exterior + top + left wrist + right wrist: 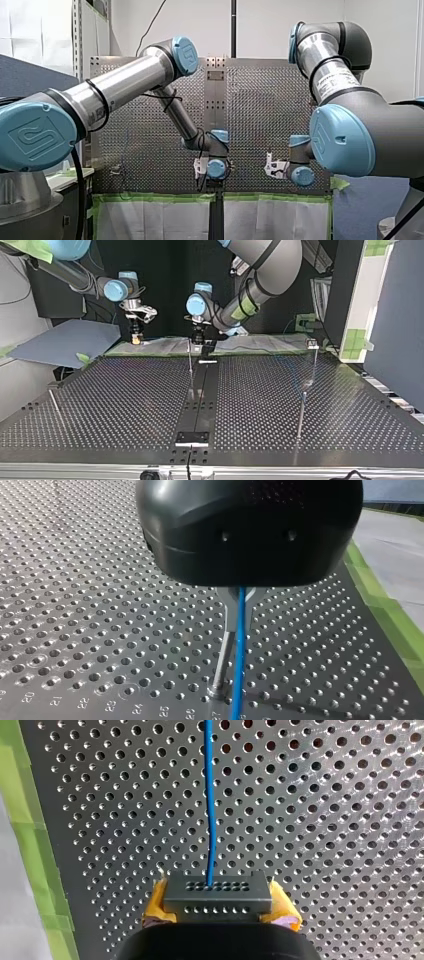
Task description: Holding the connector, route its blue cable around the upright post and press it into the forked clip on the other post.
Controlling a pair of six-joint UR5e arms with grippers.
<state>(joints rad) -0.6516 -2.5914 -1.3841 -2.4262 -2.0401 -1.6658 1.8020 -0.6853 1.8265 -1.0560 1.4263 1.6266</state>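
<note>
The connector (218, 892) sits in my right gripper's (218, 912) jaws — cable (208, 795) ahead.

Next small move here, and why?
Probably a slight push down with my left arm, to press the blue cable into the forked clip. In the left wrist view the cable runs straight across the clip's top, lined up with it; whether it is seated is hidden. My right end effector grips the connector, cable straight ahead.
</note>
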